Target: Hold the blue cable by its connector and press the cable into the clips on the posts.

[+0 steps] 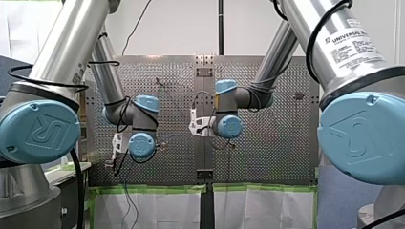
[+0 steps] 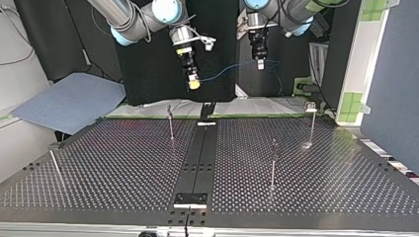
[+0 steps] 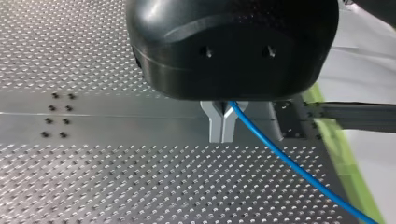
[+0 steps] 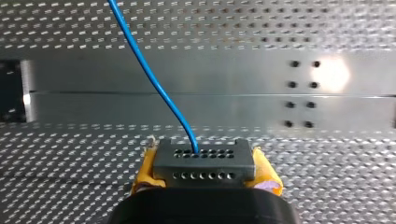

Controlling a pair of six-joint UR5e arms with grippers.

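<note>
Front: perforated metal table [image 1: 277,143]; grippers too small to read.
Top: thin blue cable [image 2: 222,73] hangs in air btwn my right gripper [image 2: 194,84] & my left gripper [image 2: 260,64], above slim metal posts [image 2: 171,123].
L wrist: metal fingers [image 3: 215,126] pinched together on cable.
R wrist: yellow pads [image 4: 144,170] clamp grey perforated connector block [image 4: 204,161], w/ cable running out of it.

the perforated surface [image 3: 93,177] is brushed metal with a sheen; the blue cable [image 3: 289,162] is smooth and glossy; the connector [image 4: 204,163] is matt grey plastic.

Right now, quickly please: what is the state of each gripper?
My left gripper: shut on the blue cable.
My right gripper: shut on the connector at the cable's end.
</note>
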